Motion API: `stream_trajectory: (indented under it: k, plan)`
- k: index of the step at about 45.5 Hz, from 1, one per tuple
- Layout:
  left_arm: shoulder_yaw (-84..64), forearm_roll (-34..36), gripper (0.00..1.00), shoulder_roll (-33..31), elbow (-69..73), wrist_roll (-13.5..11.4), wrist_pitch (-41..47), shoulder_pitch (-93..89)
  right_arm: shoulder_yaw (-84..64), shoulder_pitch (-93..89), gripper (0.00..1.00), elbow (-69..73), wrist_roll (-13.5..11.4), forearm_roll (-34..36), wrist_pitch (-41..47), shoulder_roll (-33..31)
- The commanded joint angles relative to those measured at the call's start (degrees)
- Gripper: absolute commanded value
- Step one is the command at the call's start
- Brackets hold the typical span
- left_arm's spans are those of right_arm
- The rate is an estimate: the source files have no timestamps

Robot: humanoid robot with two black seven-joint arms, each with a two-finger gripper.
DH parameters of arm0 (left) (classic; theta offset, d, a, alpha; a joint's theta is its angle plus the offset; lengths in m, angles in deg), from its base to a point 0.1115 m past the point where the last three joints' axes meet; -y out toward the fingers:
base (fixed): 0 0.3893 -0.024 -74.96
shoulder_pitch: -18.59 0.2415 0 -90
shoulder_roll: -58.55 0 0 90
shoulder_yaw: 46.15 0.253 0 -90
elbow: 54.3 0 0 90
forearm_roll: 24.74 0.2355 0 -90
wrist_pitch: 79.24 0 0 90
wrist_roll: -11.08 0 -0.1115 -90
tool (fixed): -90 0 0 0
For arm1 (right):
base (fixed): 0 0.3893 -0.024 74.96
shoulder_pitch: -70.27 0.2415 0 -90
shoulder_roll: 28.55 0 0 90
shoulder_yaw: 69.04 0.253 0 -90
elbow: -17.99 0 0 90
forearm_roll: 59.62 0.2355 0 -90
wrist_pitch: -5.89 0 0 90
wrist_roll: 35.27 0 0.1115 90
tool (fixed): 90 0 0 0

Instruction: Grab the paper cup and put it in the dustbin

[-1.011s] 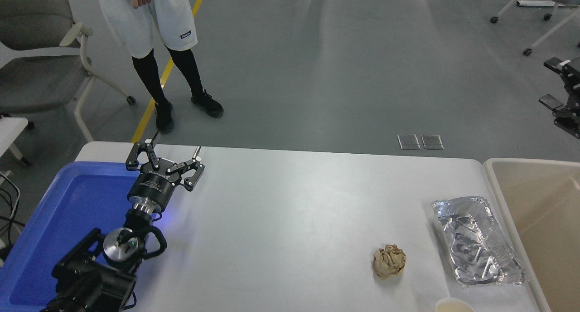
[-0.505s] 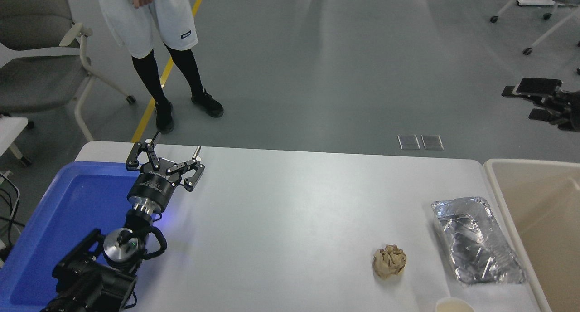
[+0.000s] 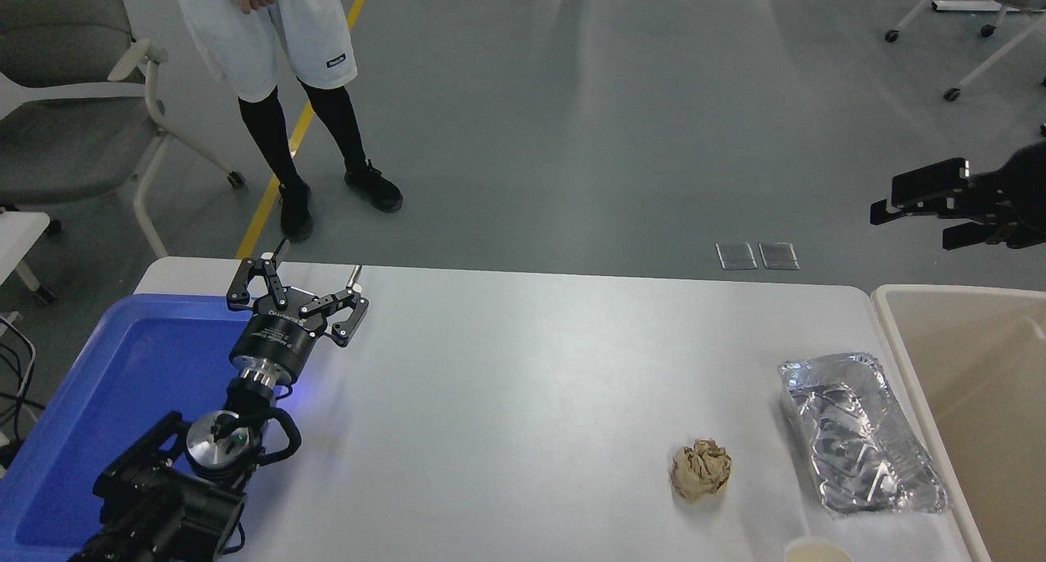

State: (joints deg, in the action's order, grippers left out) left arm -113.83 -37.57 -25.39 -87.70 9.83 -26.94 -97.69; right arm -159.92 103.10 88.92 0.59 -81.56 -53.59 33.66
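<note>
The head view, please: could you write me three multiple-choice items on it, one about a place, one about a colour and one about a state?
1. Where does the paper cup sit?
A. at the table's near edge, cut off by the picture's bottom
B. inside the dustbin
C. inside the foil tray

2. What colour is the tub under the left arm?
A. green
B. blue
C. red

3. How does the left tool stand?
A. shut on the paper ball
B. shut and empty
C. open and empty

Answers:
1. A, since only the cup's rim shows at the bottom edge, nearer than the paper ball and the foil tray, outside the dustbin.
2. B, since the tub at the table's left end is blue.
3. C, since its fingers are spread with nothing between them.

The right tool is off the table, over the floor at the right edge.
</note>
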Motion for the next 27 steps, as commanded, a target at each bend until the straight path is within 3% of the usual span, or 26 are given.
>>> stream_trajectory:
  k: [1, 18, 24, 27]
  plan:
    - [0.0, 0.0, 0.99, 0.0, 0.0, 0.0, 0.0, 0.0, -2.1, 6.4, 1.00, 6.6, 0.0, -3.4, 1.0, 6.3]
    - [0.0, 0.0, 0.99, 0.0, 0.0, 0.0, 0.0, 0.0, -2.0, 7.2, 1.00, 11.6, -0.8, -2.5, 3.4, 15.6]
    - [0.0, 0.0, 0.99, 0.0, 0.0, -0.1, 0.0, 0.0, -2.4, 5.5, 1.00, 11.7, -4.0, 0.4, 3.6, 15.8]
    - [0.0, 0.0, 0.99, 0.0, 0.0, 0.0, 0.0, 0.0, -3.9, 4.8, 1.00, 11.7, -7.3, 4.0, 3.6, 15.7]
